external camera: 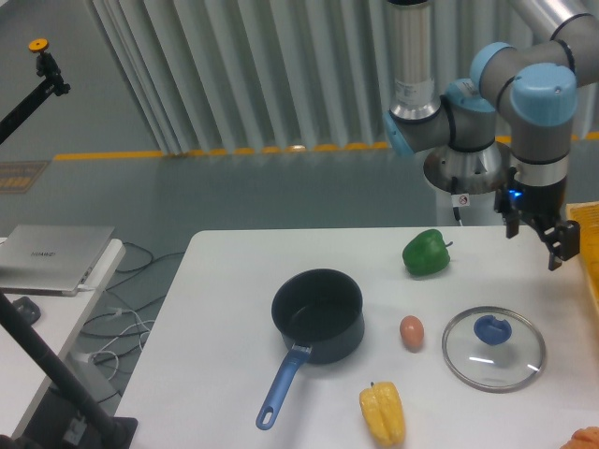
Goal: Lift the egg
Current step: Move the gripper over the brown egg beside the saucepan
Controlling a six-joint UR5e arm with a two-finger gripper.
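The egg (412,332) sat alone on the white desk (225,309), small and reddish-brown, between the dark saucepan (318,315) with its blue handle and the glass lid (493,348) with the blue knob. Nothing touched it, and there was room on both sides, which looked handy for a grab from above. The yellow pepper (383,412) lay nearer the front edge, the green pepper (427,253) further back, both well apart from the egg.

The claw (546,239) hung up at the right, above the far corner of the desk, nowhere near the target. Its 2 fingers were dark and partly lost against the arm, so I could not tell whether they were spread or closed; nothing seemed to be between them.

My read was that the pick had not begun. The arm would have to swing left and forward over the lid, then come down on the egg. A smooth oval like that could roll or slip if the fingers met it off-centre.
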